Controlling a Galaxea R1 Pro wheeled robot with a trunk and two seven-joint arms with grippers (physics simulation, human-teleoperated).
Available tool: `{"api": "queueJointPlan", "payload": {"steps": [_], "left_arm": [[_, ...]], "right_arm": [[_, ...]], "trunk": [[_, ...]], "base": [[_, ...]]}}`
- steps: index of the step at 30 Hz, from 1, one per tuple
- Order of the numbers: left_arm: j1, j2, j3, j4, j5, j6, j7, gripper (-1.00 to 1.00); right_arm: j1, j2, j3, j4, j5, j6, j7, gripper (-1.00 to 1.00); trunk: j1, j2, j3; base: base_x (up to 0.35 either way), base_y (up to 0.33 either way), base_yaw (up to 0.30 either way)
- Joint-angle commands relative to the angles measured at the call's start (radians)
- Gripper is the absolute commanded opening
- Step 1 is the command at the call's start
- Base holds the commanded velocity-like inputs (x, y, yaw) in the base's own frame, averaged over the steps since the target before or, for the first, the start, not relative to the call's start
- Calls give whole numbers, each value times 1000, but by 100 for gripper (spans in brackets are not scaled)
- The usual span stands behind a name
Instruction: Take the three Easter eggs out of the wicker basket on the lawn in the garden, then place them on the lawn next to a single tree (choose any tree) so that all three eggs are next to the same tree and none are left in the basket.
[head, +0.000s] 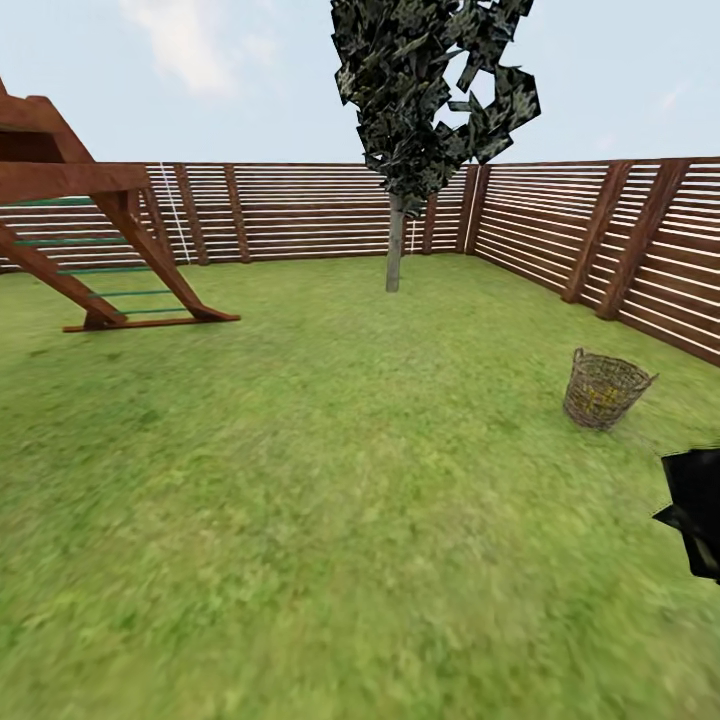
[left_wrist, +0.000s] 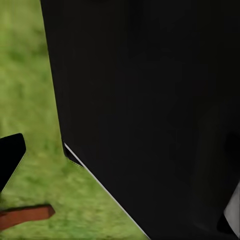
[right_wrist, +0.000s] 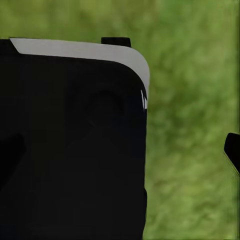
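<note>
Nearest the head camera we see a black part of our right arm (head: 695, 510) at the frame edge; whether either hand is apart or together we cannot tell. Beyond it the wicker basket (head: 604, 388) stands upright on the lawn (head: 300, 480), yellow showing through its weave; the tree (head: 395, 240) stands well farther off by the fence (head: 300, 210). Both wrist views show dark robot body (left_wrist: 150, 100) over grass: arms appear tucked for travel.

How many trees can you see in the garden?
1. The tree stands on the lawn at the far end, near the fence corner, well beyond the wicker basket. More trees may stand outside the head view.
</note>
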Motion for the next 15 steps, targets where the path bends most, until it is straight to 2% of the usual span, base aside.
{"api": "queueJointPlan", "payload": {"steps": [1, 15], "left_arm": [[1, 0, 0, -2, 0, -1, 0, 100], [1, 0, 0, -2, 0, -1, -1, 100]], "right_arm": [[-1, 1, 1, 1, 0, -3, -2, 100], [0, 3, 2, 2, 0, -4, -2, 100]], "trunk": [[1, 0, -1], [1, 0, -1]], "base": [[339, 0, 0], [339, 0, 0]]}}
